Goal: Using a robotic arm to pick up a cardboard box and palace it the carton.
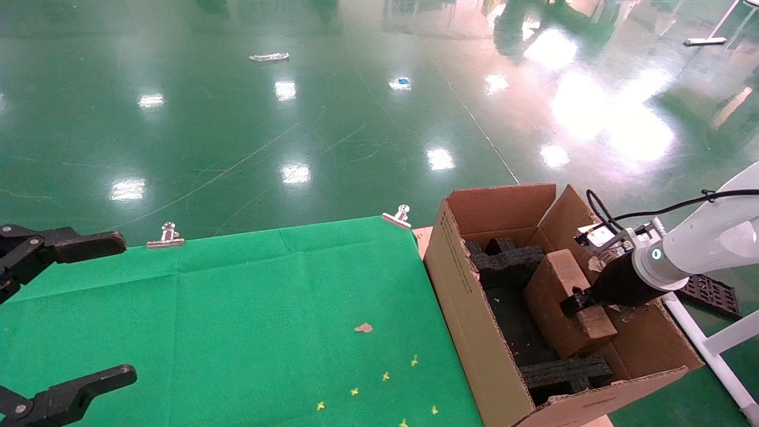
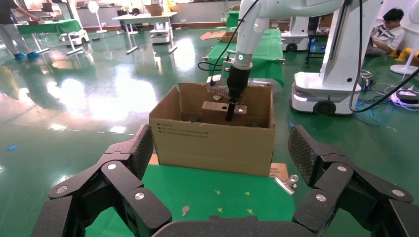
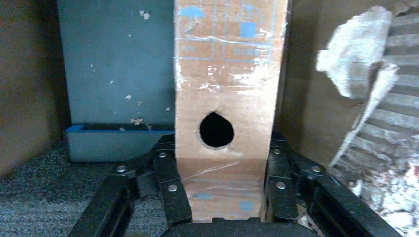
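The large brown carton (image 1: 468,308) stands at the right end of the green table, flaps open, with black foam inserts (image 1: 504,261) inside. The white robotic arm (image 1: 705,237) reaches in from the right. Its right gripper (image 1: 578,302) is opening around the small narrow cardboard box (image 1: 560,296), tilted inside the carton between the foam pieces. In the right wrist view the fingers (image 3: 170,192) are on both sides of the box (image 3: 227,74), whose round hole (image 3: 216,129) faces the camera. My left gripper (image 1: 127,307) is open and empty over the table's left edge; the left wrist view shows the carton (image 2: 212,143) beyond it.
A green cloth (image 1: 237,308) covers the table, held by at least three metal clips (image 1: 166,236) (image 1: 398,216). A cardboard scrap (image 1: 363,327) and small yellow marks (image 1: 385,376) lie on it. A torn ragged flap (image 3: 365,64) is beside the box. A black tray (image 1: 711,293) sits right of the carton.
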{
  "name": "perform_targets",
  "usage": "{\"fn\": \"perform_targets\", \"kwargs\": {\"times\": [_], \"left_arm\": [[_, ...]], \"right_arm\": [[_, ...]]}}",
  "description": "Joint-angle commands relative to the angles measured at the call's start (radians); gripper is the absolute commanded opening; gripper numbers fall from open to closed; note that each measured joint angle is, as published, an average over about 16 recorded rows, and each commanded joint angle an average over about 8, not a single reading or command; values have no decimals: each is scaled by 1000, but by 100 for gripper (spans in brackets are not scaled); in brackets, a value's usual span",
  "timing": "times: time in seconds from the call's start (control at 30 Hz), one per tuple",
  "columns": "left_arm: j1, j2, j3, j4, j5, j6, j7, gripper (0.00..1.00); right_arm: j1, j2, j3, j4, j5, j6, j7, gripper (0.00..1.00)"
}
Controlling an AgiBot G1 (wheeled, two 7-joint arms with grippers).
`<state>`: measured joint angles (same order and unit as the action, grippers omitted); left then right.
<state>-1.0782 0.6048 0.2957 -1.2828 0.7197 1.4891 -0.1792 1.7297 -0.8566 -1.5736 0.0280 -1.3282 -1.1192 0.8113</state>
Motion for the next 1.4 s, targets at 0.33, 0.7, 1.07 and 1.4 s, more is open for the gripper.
{"fn": "perform_targets", "kwargs": {"times": [0.33,0.7,1.07,1.4], "left_arm": [[0,0,1,0,0,0,0,100],[0,-1,1,0,-1,-1,1,100],[0,-1,2,0,-1,-1,1,100],[-1,-1,2,0,-2,-1,1,100]], "right_arm": [[8,-6,-1,-13,-1,-6,-4,100],[41,-2,4,-12,5,-16,-23,100],[267,61,49,41,65,-95,-136,100],[465,149,107,138,133,-122,-276,100]]}}
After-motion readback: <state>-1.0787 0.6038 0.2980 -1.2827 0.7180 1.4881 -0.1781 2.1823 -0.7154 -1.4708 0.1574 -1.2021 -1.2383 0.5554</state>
